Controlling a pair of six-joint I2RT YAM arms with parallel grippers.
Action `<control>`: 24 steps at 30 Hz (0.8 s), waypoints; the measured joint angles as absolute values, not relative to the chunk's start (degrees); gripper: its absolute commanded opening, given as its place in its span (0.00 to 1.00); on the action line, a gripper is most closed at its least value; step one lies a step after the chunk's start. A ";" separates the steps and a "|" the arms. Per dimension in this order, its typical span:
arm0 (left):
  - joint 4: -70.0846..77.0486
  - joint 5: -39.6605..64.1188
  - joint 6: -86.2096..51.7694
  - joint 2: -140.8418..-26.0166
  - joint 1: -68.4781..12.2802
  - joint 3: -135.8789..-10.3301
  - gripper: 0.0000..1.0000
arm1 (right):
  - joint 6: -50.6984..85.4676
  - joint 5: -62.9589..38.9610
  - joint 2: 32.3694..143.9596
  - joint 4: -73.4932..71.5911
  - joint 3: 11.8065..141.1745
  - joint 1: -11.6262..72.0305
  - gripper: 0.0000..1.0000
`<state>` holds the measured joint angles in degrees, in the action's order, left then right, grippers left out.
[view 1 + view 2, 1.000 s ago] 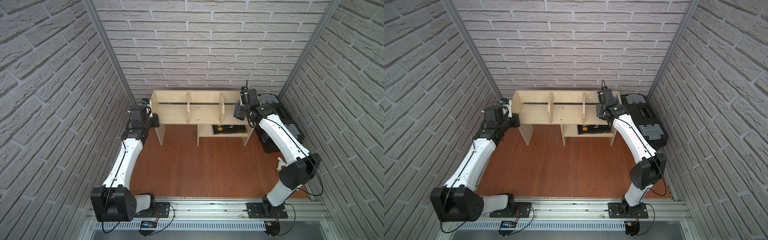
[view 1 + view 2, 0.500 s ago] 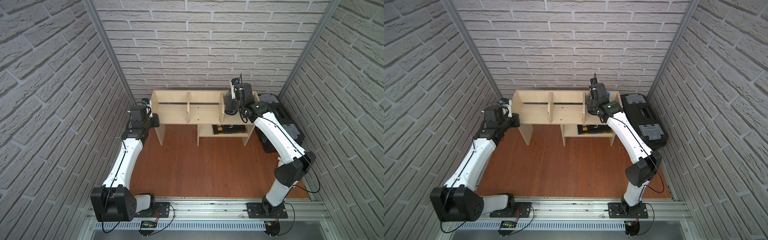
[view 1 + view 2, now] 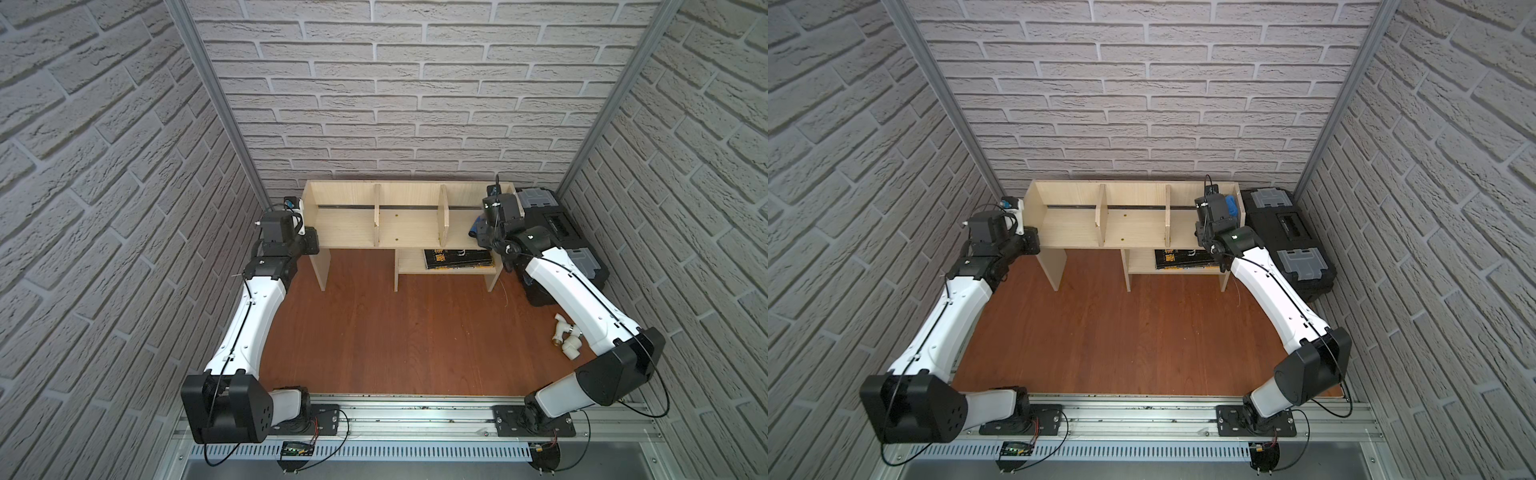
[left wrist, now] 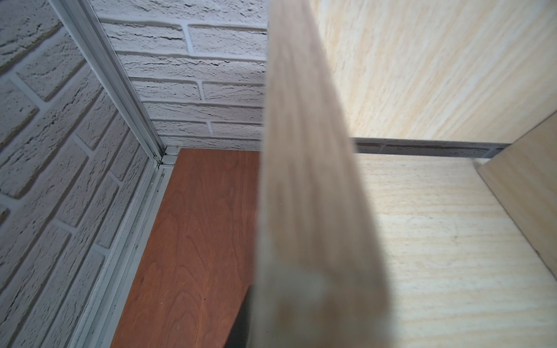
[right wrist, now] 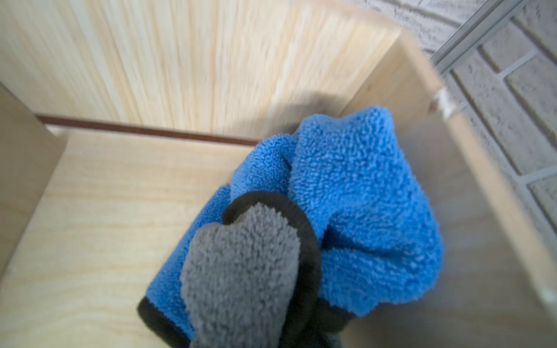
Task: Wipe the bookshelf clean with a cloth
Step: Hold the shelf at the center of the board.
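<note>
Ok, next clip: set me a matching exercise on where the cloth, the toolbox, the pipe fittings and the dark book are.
Things: 1 cloth; 2 toolbox; 3 pipe fittings; 4 dark book.
Places: A on the bookshelf's lower board; B loose on the brown floor; C bunched up in an end compartment; D standing beside the bookshelf.
Pairs: 1-C, 2-D, 3-B, 4-A.

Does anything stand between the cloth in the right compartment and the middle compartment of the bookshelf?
Yes. One upright divider stands between the cloth and the middle compartment of the bookshelf. The cloth would probably have to rise over it.
</note>
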<state>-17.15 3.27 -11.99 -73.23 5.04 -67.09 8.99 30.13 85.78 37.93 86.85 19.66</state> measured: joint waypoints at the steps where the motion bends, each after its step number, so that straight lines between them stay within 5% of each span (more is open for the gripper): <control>1: -17.15 3.29 -11.99 -73.23 5.04 -67.09 0.00 | 9.87 29.58 84.77 37.30 85.08 19.84 0.03; 13: -17.15 3.36 -11.99 -73.23 5.08 -67.09 0.00 | 17.06 12.80 84.14 33.32 84.09 22.72 0.03; 24: -17.12 3.46 -11.99 -73.28 5.08 -67.09 0.00 | 16.14 22.00 84.20 36.12 84.84 21.67 0.03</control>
